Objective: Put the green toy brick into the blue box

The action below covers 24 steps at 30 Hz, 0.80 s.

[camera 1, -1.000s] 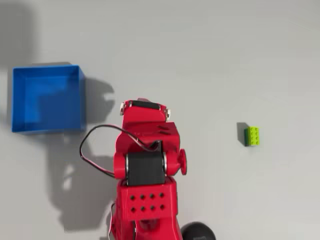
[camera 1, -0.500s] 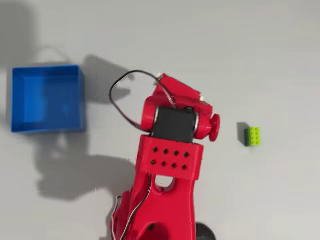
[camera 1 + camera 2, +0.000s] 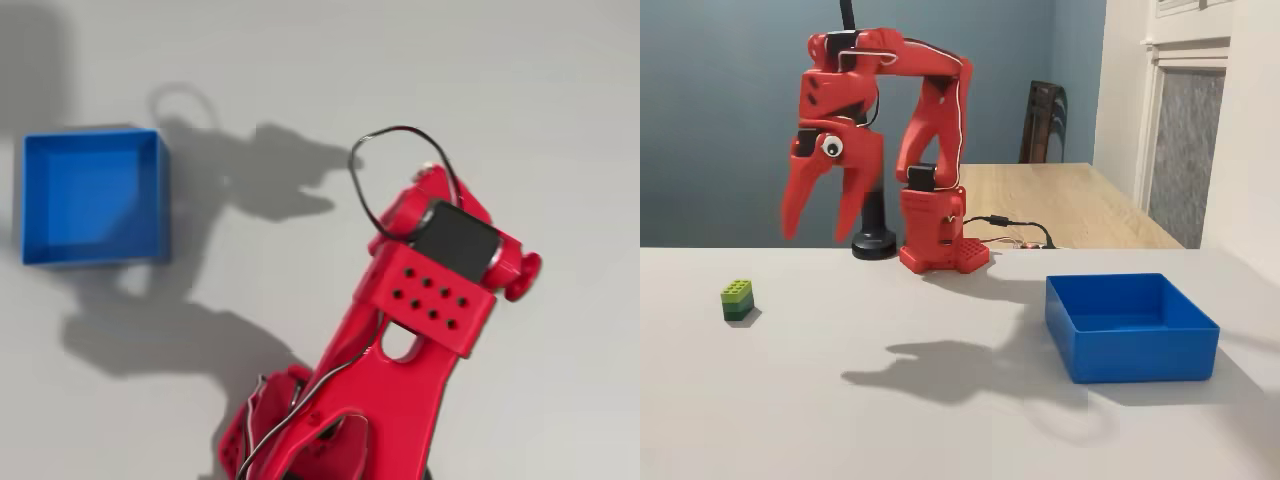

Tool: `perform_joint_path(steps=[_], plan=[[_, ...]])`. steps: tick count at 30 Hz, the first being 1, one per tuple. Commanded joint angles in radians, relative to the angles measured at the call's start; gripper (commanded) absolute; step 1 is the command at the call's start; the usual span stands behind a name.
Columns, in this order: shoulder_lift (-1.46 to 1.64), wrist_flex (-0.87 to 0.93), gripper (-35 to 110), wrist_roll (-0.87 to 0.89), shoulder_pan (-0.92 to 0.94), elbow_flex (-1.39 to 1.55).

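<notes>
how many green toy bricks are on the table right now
1. The green toy brick sits on the white table at the left of the fixed view, below the raised gripper, far from the blue box.

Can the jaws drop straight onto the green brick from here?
No. In the fixed view the gripper hangs open, high above the table, up and right of the green toy brick. Bare tabletop surrounds the brick; the blue box sits far off.
</notes>
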Motion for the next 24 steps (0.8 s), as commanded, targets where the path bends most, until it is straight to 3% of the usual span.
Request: perform_joint_path(steps=[1, 13, 24], plan=[[-0.018, 0.017, 29, 0.014, 0.110, -0.069], [-0.212, -0.121, 30, 0.008, 0.394, -0.155], [-0.400, -0.187, 29, 0.025, 0.482, -0.239]])
